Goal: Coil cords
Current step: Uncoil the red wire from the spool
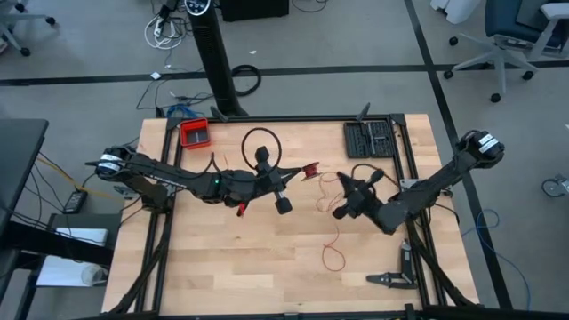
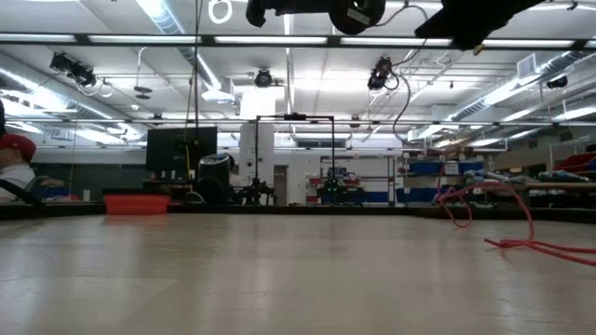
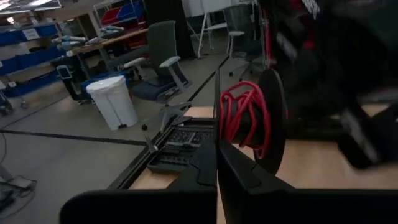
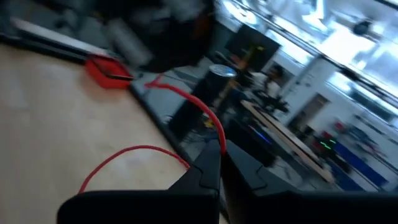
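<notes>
The cord is one thin red wire. Part of it is wound into a small coil at the tip of my left gripper, which is shut and held above the table's middle. From the coil a strand runs to my right gripper, shut on it close by to the right. The loose remainder trails toward the near edge and lies on the wood in a loop. In the low view both grippers show only as dark shapes at the top. My left gripper has the red coil at the free ends of its shut fingers, which point level toward the table's right. The coil is lifted clear of the table. Whether it is pinched or wound round a finger, I cannot tell. My right gripper pinches a single strand of the cord between its fingertips, coming in level from the table's right. One stretch rises away from the fingers toward the coil; the other drops in a slack curve to the table.
A red tray stands at the far left, a black cable loop beside it, and a black tool case at the far right. A dark clamp lies near the front right corner. Bare wood spreads at the near left.
</notes>
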